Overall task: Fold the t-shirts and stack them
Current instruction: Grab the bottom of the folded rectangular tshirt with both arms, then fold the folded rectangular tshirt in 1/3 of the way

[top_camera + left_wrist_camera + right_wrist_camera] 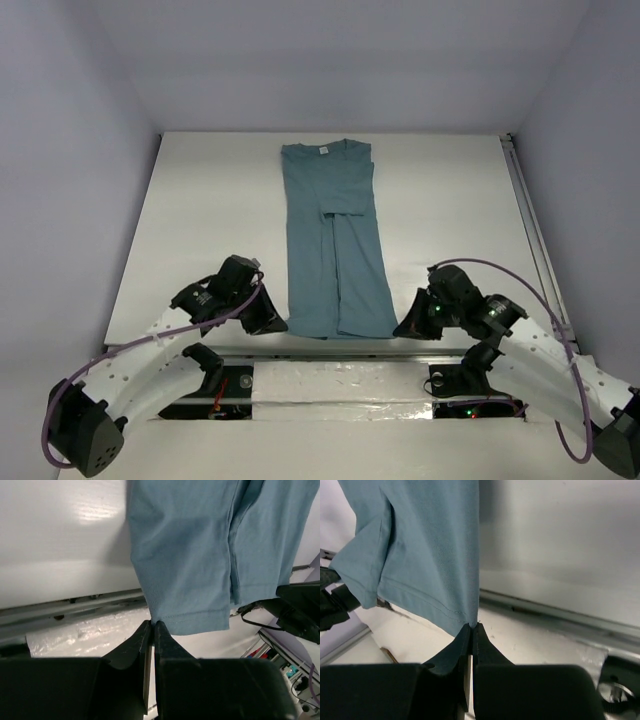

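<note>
Top external: one t-shirt (335, 240), left gripper (152, 625) and right gripper (471, 626) each pinching its hem.

t-shirt (200, 555) top in full view, label (323, 151) illegible

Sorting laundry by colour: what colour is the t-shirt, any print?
The t-shirt is plain teal-blue, no print; clearest in the top view.

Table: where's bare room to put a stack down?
Bare table on both sides of the t-shirt: left strip to the left wall, right strip to the rail. Crowded at the near hem, where left pincer and right pincer grip its corners.
</note>
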Controlling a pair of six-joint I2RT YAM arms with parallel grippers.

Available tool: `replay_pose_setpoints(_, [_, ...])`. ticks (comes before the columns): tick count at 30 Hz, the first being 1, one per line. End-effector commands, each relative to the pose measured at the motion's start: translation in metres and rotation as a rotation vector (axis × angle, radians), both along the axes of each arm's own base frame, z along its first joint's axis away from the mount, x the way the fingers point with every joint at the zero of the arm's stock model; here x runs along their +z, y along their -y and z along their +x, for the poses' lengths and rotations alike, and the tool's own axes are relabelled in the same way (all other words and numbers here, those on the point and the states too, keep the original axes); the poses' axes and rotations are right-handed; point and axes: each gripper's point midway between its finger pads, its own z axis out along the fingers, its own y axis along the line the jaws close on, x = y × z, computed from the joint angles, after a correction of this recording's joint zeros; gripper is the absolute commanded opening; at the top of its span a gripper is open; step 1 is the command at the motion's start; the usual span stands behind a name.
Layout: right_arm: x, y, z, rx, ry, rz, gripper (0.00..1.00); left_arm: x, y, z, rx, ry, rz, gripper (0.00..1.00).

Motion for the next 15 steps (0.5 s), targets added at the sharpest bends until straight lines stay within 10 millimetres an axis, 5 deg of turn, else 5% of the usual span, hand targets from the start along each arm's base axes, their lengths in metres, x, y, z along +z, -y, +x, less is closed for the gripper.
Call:
replay_pose_setpoints(1, [0.023, 0.009, -0.006, 0.022, 0.000, -0.046, 0.00, 0.032, 0.000, 0.013, 0.021, 0.043, 0.026, 0.00])
replay_pose_setpoints(5, [0.058, 0.009, 0.032, 0.000, 0.139, -0.131, 0.00, 0.053, 0.003, 0.047, 0.045, 0.132, 0.087, 0.00])
replay_pose_setpoints(10, [0.069, 0.005, 0.093, -0.001, 0.290, -0.279, 0.00, 0.084, 0.003, 0.112, 0.100, 0.292, 0.160, 0.00])
replay_pose_setpoints(15, [0.078, -0.004, 0.163, -0.016, 0.393, -0.306, 0.00, 0.092, -0.002, 0.183, 0.145, 0.387, 0.218, 0.00])
